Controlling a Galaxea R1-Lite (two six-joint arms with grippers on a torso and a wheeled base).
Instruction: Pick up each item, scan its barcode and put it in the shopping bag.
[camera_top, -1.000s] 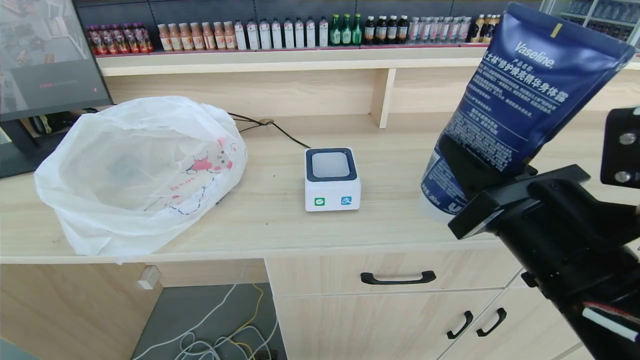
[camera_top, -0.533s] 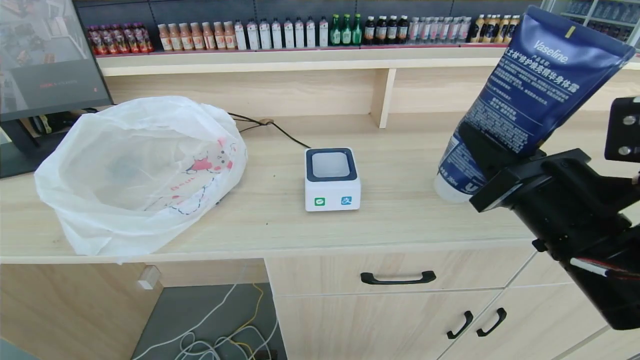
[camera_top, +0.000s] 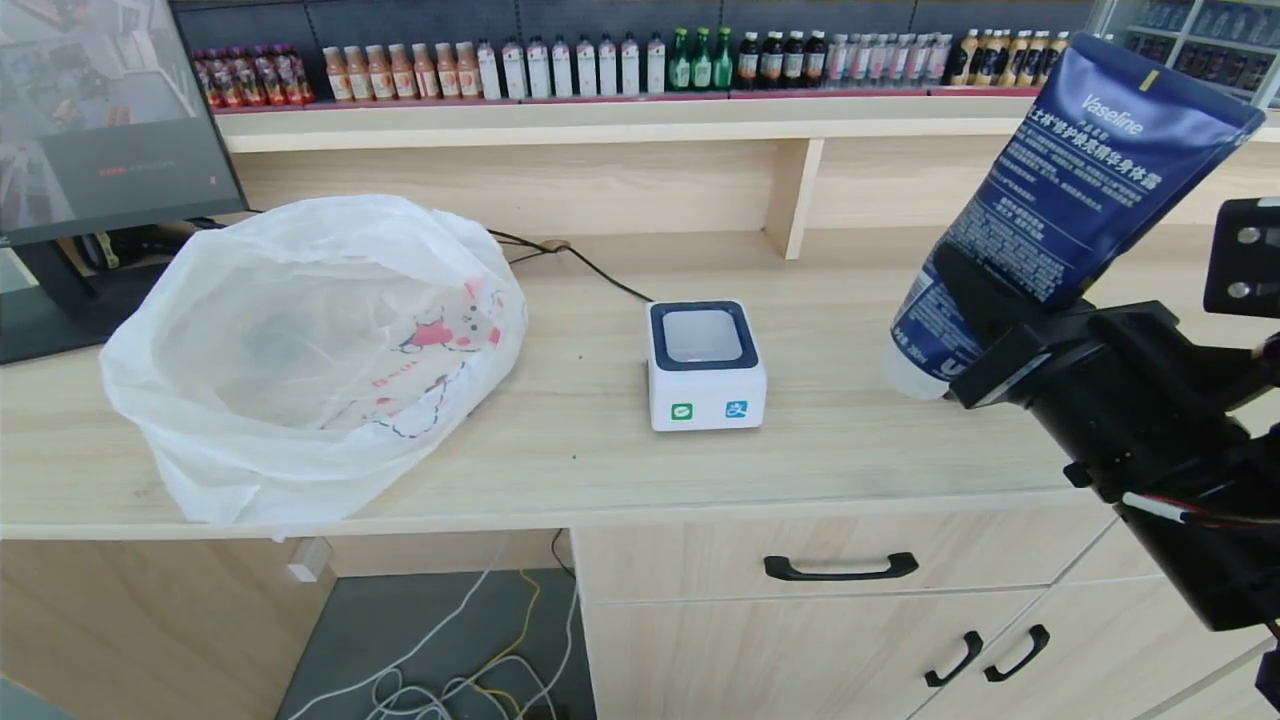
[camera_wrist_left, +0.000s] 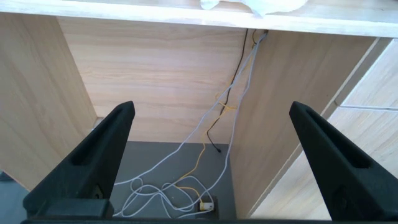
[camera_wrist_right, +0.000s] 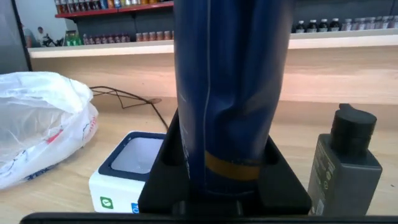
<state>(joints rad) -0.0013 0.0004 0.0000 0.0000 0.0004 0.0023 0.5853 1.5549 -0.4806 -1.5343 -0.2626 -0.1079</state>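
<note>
My right gripper (camera_top: 1003, 322) is shut on a dark blue lotion tube (camera_top: 1075, 190), held tilted with its white cap down, above the counter to the right of the scanner. The right wrist view has the tube (camera_wrist_right: 231, 93) upright between the fingers of that gripper (camera_wrist_right: 224, 183). The white scanner (camera_top: 706, 365) with a dark-rimmed window sits mid-counter, also seen as the scanner (camera_wrist_right: 127, 174). The white plastic shopping bag (camera_top: 310, 350) lies open on the counter's left. My left gripper (camera_wrist_left: 211, 168) hangs open and empty below the counter edge.
A grey pump bottle (camera_wrist_right: 345, 168) stands on the counter beside the tube. A monitor (camera_top: 100, 110) stands at the far left, a cable (camera_top: 580, 262) runs behind the scanner, and a shelf of bottles (camera_top: 640, 65) lines the back. Loose cables (camera_wrist_left: 186, 180) lie under the counter.
My right arm drew the tube rightward and farther from the camera, so it looks smaller. The head camera then shifted, sliding the whole scene to the right.
</note>
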